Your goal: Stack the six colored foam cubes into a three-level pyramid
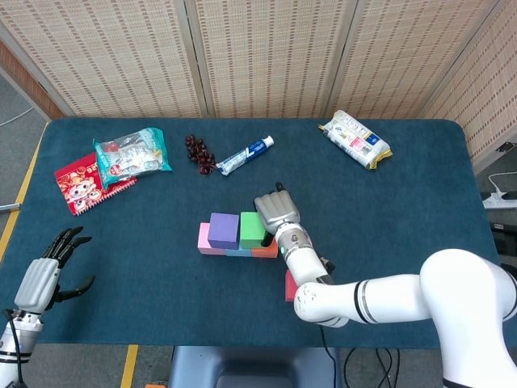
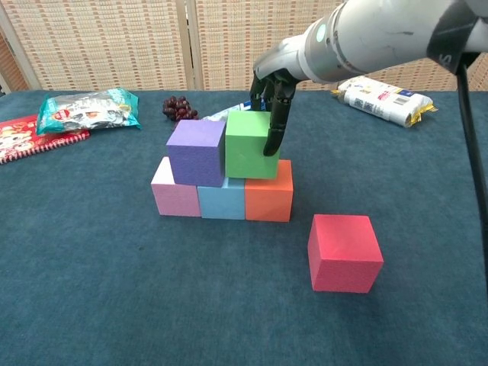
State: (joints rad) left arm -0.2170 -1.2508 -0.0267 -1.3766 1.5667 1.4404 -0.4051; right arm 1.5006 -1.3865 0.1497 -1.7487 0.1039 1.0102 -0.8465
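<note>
Head only: left hand idle, fingers spread, empty.
Chest only: red cube whole.
Right hand: fingers down, apparently pinching green cube.

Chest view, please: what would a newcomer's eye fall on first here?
Probably the right hand gripping the green cube, which is just above its place on the second level beside the purple cube, above the pink, blue and orange row. Next, the red cube alone on the blue table, to the stack's right.

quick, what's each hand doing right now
Left hand: open, holding nothing, beside the table edge.
Right hand: gripping the green foam cube just above its place on the second level.
</note>
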